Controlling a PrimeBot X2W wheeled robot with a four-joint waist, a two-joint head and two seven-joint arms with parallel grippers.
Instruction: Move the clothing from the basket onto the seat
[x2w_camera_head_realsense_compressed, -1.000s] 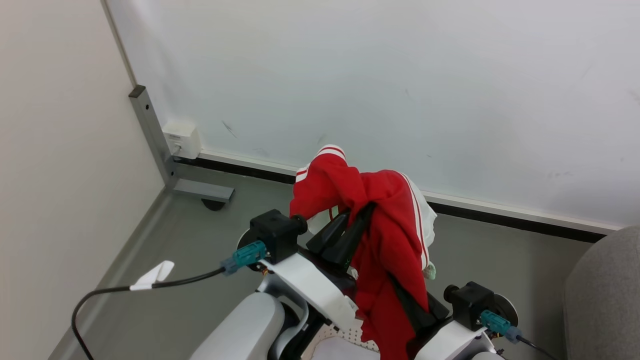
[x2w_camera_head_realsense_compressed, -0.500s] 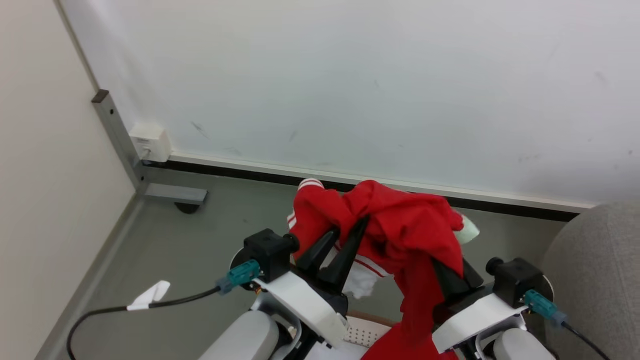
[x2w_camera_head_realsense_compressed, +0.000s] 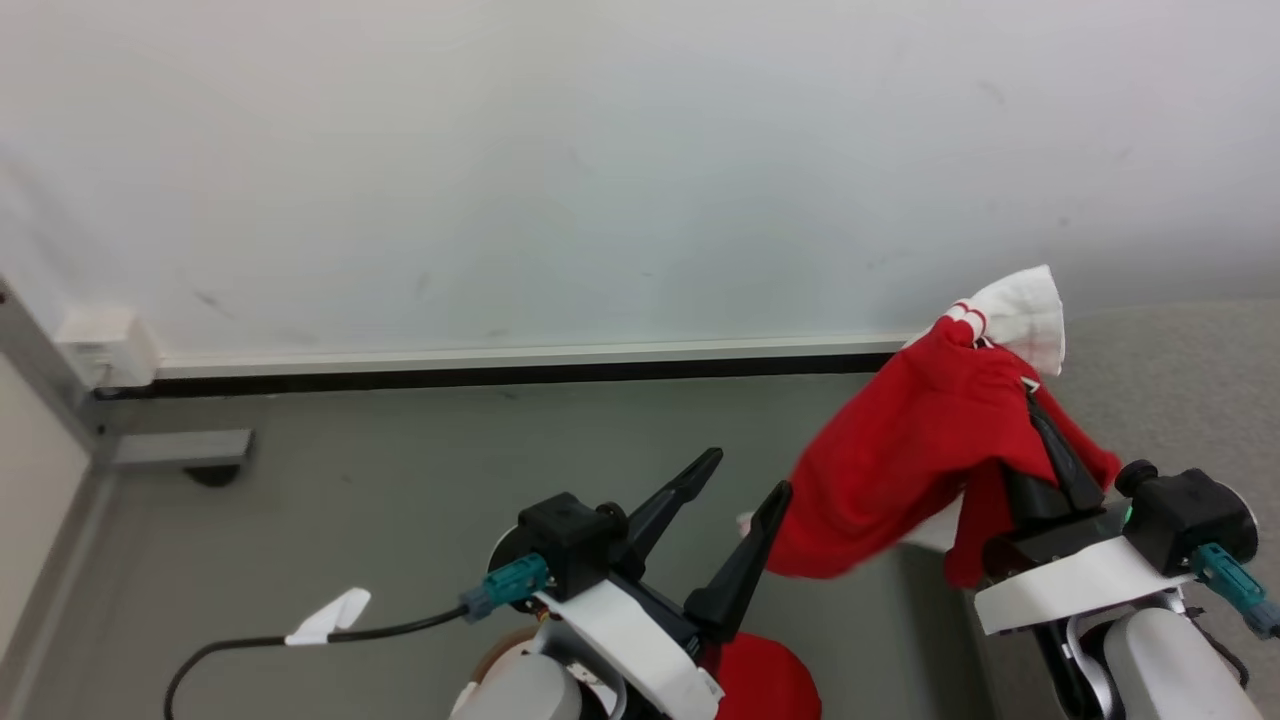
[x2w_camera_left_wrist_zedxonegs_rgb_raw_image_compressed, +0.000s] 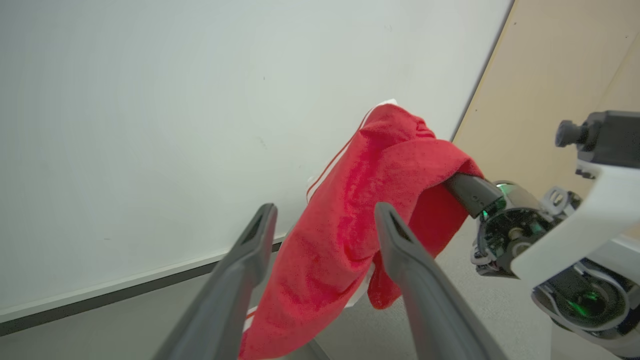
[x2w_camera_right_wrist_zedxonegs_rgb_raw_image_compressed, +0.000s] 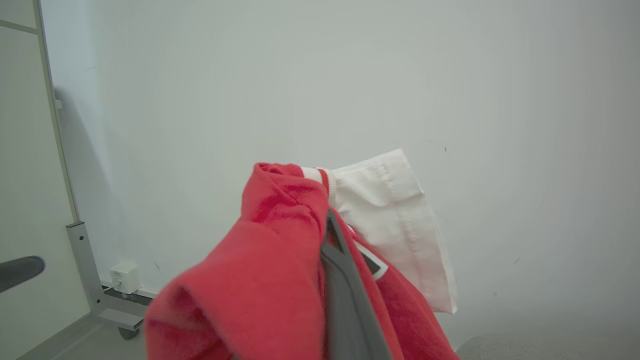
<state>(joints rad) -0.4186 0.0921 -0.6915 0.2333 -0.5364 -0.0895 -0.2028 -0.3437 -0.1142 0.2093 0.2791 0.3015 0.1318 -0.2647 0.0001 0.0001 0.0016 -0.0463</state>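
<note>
White wall (x2w_camera_head_realsense_compressed: 600, 150) and grey floor (x2w_camera_head_realsense_compressed: 400, 480) back the scene. Up in the air hangs the clothing (x2w_camera_head_realsense_compressed: 900, 470), draped over the right pincer (x2w_camera_head_realsense_compressed: 1040, 430), which is clamped tight on it below the white collar (x2w_camera_head_realsense_compressed: 1025, 310). Most of the cloth sags over the floor, just short of the seat (x2w_camera_head_realsense_compressed: 1190, 370). Beside it the left pincer (x2w_camera_head_realsense_compressed: 747, 472) stands wide and empty, one finger at the cloth's lower edge. I'd worry that edge snags on that finger, or the loose bulk slips free and lands on the floor before clearing the seat's rounded edge. Open room lies rightward over the seat.
</note>
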